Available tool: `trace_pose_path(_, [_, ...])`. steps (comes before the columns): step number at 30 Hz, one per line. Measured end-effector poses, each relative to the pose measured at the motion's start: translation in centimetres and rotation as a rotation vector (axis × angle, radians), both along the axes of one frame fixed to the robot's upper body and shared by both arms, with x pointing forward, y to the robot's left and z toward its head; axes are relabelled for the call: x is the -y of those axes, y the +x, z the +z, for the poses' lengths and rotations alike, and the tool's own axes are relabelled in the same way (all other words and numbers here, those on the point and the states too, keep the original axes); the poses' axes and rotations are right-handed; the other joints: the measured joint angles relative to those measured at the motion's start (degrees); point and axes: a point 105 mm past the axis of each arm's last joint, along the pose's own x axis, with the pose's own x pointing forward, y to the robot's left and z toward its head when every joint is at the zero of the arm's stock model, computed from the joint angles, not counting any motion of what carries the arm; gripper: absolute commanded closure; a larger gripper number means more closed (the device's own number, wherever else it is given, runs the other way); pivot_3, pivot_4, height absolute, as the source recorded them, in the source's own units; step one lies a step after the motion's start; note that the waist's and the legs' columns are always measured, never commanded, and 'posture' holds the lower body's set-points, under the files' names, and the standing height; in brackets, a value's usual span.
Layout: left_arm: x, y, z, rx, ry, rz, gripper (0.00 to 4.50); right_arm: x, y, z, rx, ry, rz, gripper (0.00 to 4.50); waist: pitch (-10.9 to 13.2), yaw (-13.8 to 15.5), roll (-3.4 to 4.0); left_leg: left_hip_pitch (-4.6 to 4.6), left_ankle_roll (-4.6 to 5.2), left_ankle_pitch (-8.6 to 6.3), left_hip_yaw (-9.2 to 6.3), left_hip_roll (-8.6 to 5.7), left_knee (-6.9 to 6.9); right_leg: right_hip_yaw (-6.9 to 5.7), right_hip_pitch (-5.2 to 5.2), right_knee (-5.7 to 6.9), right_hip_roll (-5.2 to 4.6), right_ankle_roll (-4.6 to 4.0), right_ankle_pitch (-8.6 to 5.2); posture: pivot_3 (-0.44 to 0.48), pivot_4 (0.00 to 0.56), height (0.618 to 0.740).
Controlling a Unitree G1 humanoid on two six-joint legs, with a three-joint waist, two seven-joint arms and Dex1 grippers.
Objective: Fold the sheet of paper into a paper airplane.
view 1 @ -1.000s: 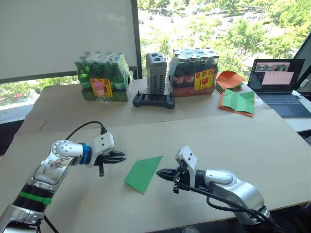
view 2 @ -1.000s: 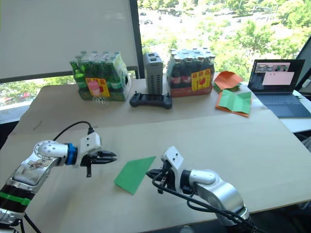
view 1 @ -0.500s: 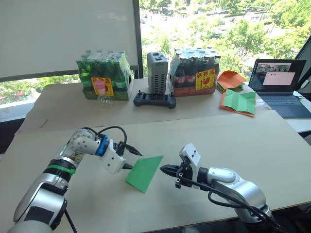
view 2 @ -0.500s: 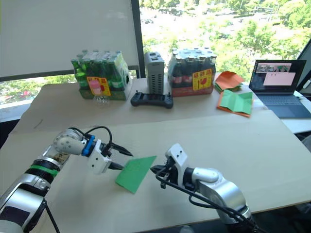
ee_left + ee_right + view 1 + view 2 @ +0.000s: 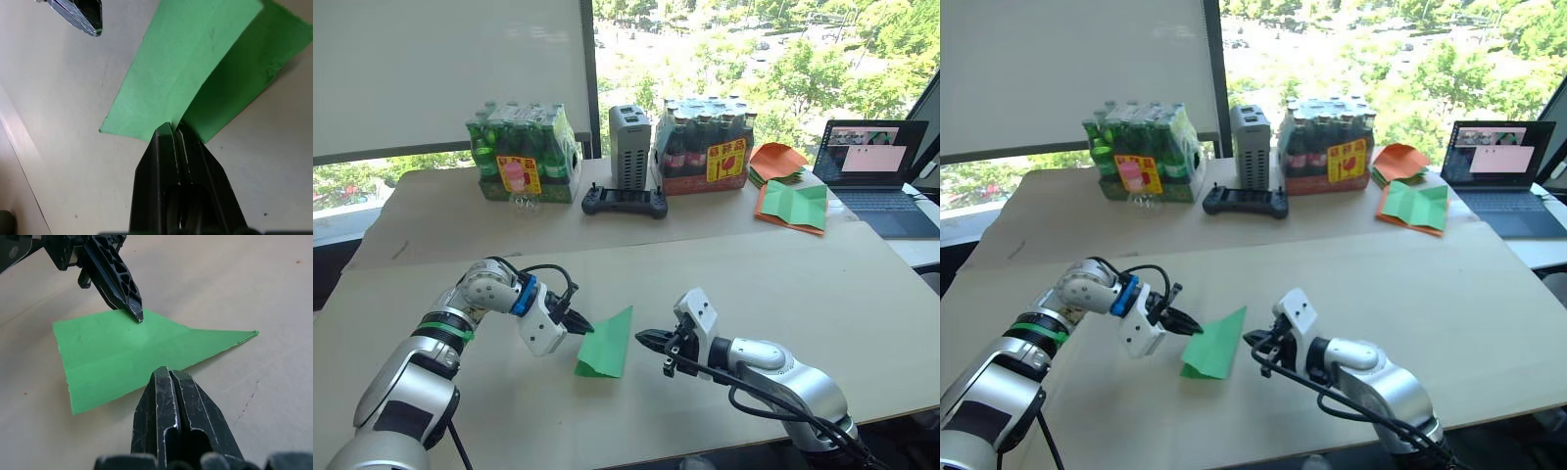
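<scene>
The sheet of paper (image 5: 605, 345) is bright green and lies on the table's near middle, its left edge raised and curling over toward the right. My left gripper (image 5: 581, 326) is shut on that raised edge; the left wrist view has its tips (image 5: 172, 129) pinching the paper (image 5: 186, 73) where the flap bends. My right gripper (image 5: 642, 337) is shut and holds nothing, just right of the sheet and slightly apart from its edge. In the right wrist view its tips (image 5: 167, 372) point at the paper (image 5: 112, 352), with the left gripper (image 5: 137, 314) on the far side.
Along the back of the table (image 5: 783, 284) stand two shrink-wrapped bottle packs (image 5: 521, 155) (image 5: 705, 147), a grey box (image 5: 628, 147) and a black controller (image 5: 624, 202). An orange paper pile (image 5: 775, 162), a green sheet edged by orange (image 5: 793, 206) and a laptop (image 5: 871, 162) lie back right.
My left gripper went from open beside the sheet to shut on its left edge and lifted that edge toward the right. The right gripper has barely moved.
</scene>
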Motion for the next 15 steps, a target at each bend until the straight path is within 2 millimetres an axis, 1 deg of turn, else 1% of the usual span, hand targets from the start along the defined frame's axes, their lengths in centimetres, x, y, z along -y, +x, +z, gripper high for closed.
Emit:
trace_pose_path(2, [-0.2,0.0,-0.2,-0.033,-0.032,0.108,4.47,0.9,0.9,0.5,0.027,-0.008,-0.05,4.5,0.0,-0.22,0.01,0.0,0.01,0.0,-0.01,0.01,-0.01,0.01,-0.01,0.09,0.0,0.0,0.0,0.0,0.15,0.735])
trace_pose_path(5, [-0.7,-0.3,-1.0,-0.098,0.001,0.297,4.47,3.3,2.6,1.4,0.091,-0.052,-0.157,4.5,0.02,-0.66,0.03,0.0,0.01,-0.01,-0.05,0.01,-0.04,-0.02,-0.03,0.27,0.02,0.01,0.0,0.0,0.15,0.735])
trace_pose_path(6, [-0.8,-0.5,-1.0,-0.114,0.013,0.354,4.47,3.6,3.0,1.5,0.103,-0.061,-0.176,4.5,0.02,-0.79,0.03,0.0,0.01,-0.01,-0.05,0.02,-0.03,-0.03,-0.05,0.34,0.04,0.01,0.0,0.0,0.15,0.735])
trace_pose_path(7, [-0.8,-0.8,-0.9,-0.155,0.021,0.461,4.47,4.2,3.5,1.8,0.127,-0.072,-0.205,4.5,0.05,-1.11,0.08,0.0,0.02,-0.01,-0.04,0.02,-0.04,-0.02,-0.08,0.48,0.03,0.01,0.0,0.0,0.15,0.735])
trace_pose_path(9, [0.2,-1.2,0.1,-0.201,-0.018,0.578,4.47,5.1,4.2,1.8,0.15,-0.092,-0.252,4.5,0.09,-0.96,0.13,-0.01,0.03,-0.02,-0.06,0.01,-0.03,-0.03,-0.08,0.51,0.03,0.02,-0.01,0.0,0.15,0.735])
trace_pose_path(11, [1.9,-1.5,1.9,-0.208,-0.091,0.644,4.47,5.6,4.5,1.7,0.162,-0.108,-0.275,4.5,0.1,-0.76,0.12,-0.01,0.03,-0.02,-0.03,0.01,0.01,-0.03,-0.05,0.51,0.03,0.02,-0.01,0.0,0.15,0.735])
trace_pose_path(13, [2.4,-2.0,2.9,-0.21,-0.107,0.709,4.47,5.5,4.6,1.8,0.174,-0.102,-0.275,4.5,0.11,-0.99,0.15,0.04,0.02,-0.02,0.01,0.04,-0.01,0.0,-0.04,0.53,0.04,0.01,-0.01,0.0,0.15,0.735])
trace_pose_path(15, [2.7,-1.9,3.2,-0.223,-0.143,0.776,4.47,5.5,4.6,1.7,0.175,-0.107,-0.278,4.5,0.12,-1.12,0.18,0.07,0.02,-0.02,0.02,0.04,-0.02,0.02,-0.04,0.55,0.04,0.01,-0.01,0.0,0.15,0.735])
